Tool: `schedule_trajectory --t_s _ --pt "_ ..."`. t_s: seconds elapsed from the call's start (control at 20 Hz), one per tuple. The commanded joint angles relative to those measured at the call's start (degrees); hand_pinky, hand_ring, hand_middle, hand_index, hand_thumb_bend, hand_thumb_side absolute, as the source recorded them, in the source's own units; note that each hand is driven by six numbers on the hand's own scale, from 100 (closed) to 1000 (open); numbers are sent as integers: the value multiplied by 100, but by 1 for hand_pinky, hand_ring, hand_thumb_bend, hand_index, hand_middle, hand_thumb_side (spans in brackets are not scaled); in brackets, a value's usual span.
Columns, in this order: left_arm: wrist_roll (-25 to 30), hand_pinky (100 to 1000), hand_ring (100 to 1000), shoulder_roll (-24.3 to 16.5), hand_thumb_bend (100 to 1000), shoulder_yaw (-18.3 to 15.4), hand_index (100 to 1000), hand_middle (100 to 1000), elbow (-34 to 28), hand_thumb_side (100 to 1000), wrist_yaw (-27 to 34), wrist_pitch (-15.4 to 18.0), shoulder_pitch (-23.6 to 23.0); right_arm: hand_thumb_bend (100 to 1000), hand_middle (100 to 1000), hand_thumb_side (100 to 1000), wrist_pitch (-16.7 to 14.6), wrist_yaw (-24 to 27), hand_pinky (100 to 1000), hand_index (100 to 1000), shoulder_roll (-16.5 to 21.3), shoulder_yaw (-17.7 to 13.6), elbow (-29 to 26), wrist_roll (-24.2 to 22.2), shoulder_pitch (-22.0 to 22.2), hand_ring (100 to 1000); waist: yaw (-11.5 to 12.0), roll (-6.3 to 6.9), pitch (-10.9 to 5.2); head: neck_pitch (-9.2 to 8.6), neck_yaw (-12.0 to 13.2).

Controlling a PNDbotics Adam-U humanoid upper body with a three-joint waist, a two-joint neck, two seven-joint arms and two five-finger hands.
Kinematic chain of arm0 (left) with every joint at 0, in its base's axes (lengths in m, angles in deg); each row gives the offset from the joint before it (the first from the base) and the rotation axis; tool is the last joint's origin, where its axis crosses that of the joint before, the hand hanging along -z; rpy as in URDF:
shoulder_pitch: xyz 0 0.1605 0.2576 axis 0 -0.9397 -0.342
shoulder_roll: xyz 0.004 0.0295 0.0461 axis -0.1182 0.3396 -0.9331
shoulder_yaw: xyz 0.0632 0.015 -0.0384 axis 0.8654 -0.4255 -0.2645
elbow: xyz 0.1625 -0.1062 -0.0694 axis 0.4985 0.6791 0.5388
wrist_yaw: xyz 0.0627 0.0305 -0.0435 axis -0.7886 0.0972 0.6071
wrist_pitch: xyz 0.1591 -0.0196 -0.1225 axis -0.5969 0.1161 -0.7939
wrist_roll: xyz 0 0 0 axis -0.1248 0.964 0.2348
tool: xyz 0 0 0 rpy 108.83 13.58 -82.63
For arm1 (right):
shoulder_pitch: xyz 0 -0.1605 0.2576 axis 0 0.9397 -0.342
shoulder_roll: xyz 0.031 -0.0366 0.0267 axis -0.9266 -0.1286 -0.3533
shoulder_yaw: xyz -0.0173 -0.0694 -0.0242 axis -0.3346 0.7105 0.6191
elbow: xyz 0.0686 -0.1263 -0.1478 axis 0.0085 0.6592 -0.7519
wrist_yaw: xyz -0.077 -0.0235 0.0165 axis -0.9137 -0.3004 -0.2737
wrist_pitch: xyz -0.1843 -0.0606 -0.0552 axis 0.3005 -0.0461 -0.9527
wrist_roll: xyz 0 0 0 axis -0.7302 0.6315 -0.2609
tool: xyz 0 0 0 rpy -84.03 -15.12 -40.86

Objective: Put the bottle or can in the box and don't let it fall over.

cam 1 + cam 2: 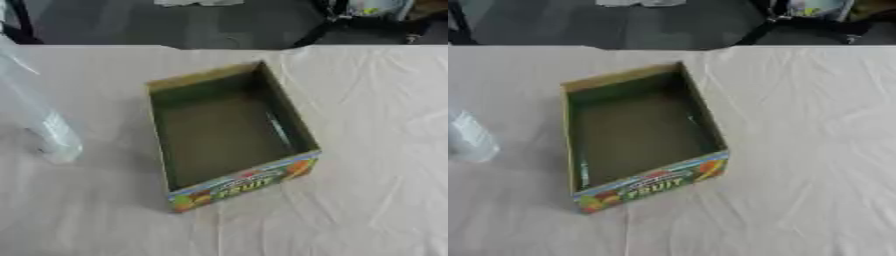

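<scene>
Box (243,184) open upward — bottle (44,120) upright.

The only readable text is the word "FRUIT", printed in yellow capital letters on the near outer wall of the box (241,186). It sits on a colourful band with fruit pictures at either end. A line of smaller lettering arcs above the word on a red and white patch, but it is too blurred to read. The box's other walls show no legible print, and nothing else in either view carries lettering, numbers or signs that can be made out.
</scene>
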Motion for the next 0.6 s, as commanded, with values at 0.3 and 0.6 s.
schedule_trajectory --t_s 0.3,0.6 --pt "5 1000 1000 -176 541 173 873 1000 94 460 -136 -170 437 100 1000 470 25 -54 1000 1000 108 15 -67 17 -20 1000 -37 60 -35 -100 53" --pt "31 1000 1000 -94 545 274 878 1000 183 460 -262 -295 687 100 1000 470 63 -52 1000 1000 124 24 -67 -8 -56 1000 -49 85 -15 -110 78"
